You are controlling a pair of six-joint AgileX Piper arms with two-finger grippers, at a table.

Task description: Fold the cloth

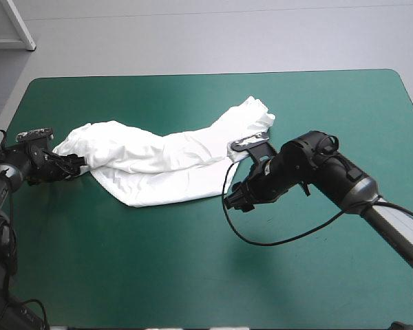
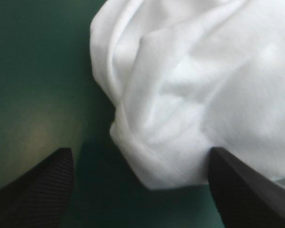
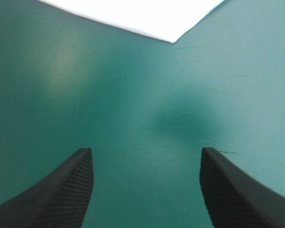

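Honestly, left gripper (image 2: 140,151) and right gripper (image 3: 145,150) both gape wide, holding nothing. The left one could pinch that bunched T-shirt (image 1: 158,161) wad mid-left of frame, botching the fold.

A teal-green table cover (image 1: 193,275), corners rounded

Right arm (image 1: 334,172): black rounded joint housings, then a pale grey tubular link behind a silver band. Left arm (image 1: 7,180): black and grey casing, rounded joints. Fingers (image 3: 61,190) of left end effector (image 2: 138,154) and right end effector (image 3: 146,152): black, fin-shaped, finely cross-hatched faces.
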